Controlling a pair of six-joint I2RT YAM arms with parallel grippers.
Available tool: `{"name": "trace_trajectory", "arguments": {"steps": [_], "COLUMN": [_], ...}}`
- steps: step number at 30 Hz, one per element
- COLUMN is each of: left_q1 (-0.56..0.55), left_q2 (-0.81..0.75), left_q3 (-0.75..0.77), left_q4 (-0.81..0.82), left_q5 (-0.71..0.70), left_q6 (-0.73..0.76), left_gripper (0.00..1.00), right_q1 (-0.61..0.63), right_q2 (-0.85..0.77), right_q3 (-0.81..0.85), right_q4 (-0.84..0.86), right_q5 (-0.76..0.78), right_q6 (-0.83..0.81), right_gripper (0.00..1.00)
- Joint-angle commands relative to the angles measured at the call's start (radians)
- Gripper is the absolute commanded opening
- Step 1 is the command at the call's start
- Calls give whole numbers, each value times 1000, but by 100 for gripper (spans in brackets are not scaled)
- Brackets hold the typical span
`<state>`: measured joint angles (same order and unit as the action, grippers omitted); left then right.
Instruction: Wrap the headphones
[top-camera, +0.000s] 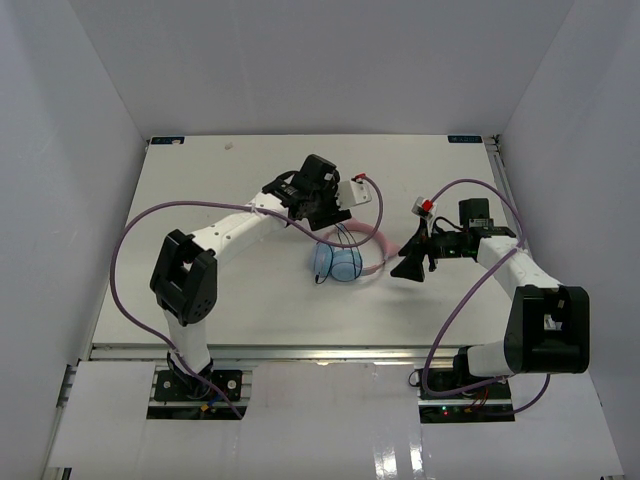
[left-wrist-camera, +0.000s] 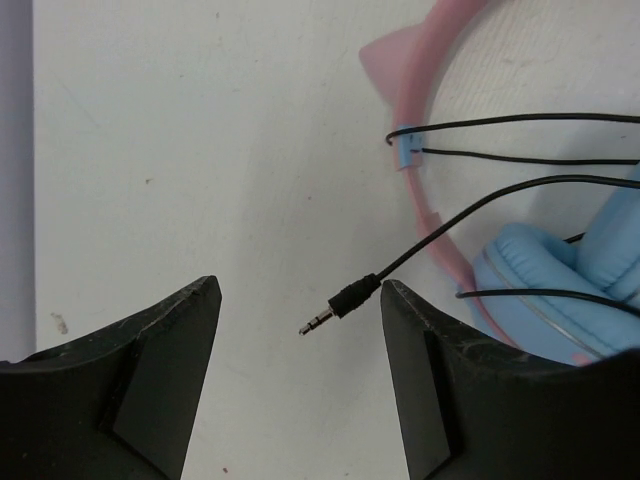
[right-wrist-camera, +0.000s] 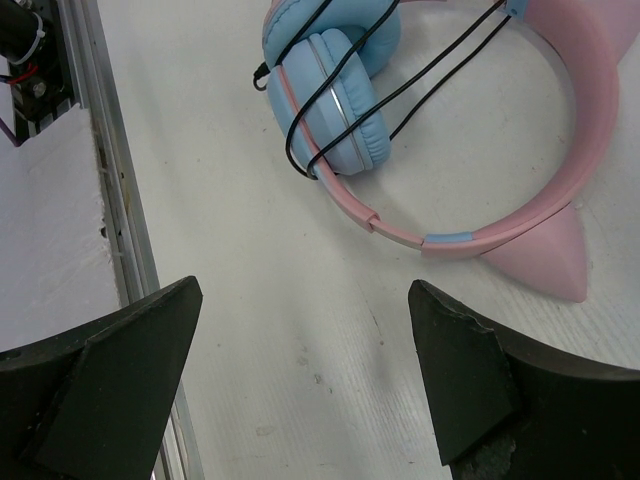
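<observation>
The headphones (top-camera: 342, 262) lie mid-table with their two light blue earcups (right-wrist-camera: 335, 95) stacked together. The pink headband (right-wrist-camera: 575, 160) arcs away to the right. The thin black cord (right-wrist-camera: 300, 140) is looped round the earcups and across the headband. Its free end, a jack plug (left-wrist-camera: 342, 300), lies loose on the table between the left gripper's fingertips, close to the right one. The left gripper (left-wrist-camera: 300, 290) is open just behind the headphones (left-wrist-camera: 560, 280), holding nothing. The right gripper (right-wrist-camera: 305, 290) is wide open over bare table, short of the headband, to the right of the headphones in the top view.
A metal rail (right-wrist-camera: 110, 200) runs along the table's near edge, with white board beyond it. Purple robot cables (top-camera: 130, 250) loop beside both arms. White walls enclose the table (top-camera: 250, 170) at the back and on both sides.
</observation>
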<state>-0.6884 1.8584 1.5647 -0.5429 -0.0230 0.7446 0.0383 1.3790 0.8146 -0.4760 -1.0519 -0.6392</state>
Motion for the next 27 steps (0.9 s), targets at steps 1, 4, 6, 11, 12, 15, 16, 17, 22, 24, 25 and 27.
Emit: {"name": "trace_trajectory", "arguments": {"steps": [1,4,6,11,12,15,16,17,22,24,25,27], "left_q1": [10,17,21,27,27,32,35,41,133,182,200,224], "left_q2": [-29,-22,-5,50,55,45,37,18,-186,-340,-412,-568], "left_q3": [56,73,83,120,131,162,177,184,74,-177,-331,-527], "left_q4": [-28,-35,-47,-73,-74,-69,-66,-54,39,189,306,450], "left_q5": [132,173,208,222,214,196,193,183,253,454,513,567], "left_q6": [-87,-117,-134,-184,-193,-261,-294,-333,-835,-975,-1069,-1178], "left_gripper": [76,78,79,79,79,79,79,79,97,98,98,98], "right_q1": [-6,-6,-7,-11,-11,-15,-17,-16,-26,-26,-26,-26], "right_q2": [8,7,6,8,8,11,12,14,-10,-35,-59,-103], "right_q3": [8,8,8,8,9,9,11,12,22,12,-6,-32], "right_q4": [-24,-24,-26,-28,-29,-31,-33,-36,-14,53,119,192], "right_q5": [-34,-34,-34,-33,-36,-34,-34,-34,27,106,188,346], "right_q6": [-22,-22,-22,-22,-23,-26,-26,-29,18,105,193,312], "right_gripper": [90,90,90,90,90,90,90,90,90,90,90,90]}}
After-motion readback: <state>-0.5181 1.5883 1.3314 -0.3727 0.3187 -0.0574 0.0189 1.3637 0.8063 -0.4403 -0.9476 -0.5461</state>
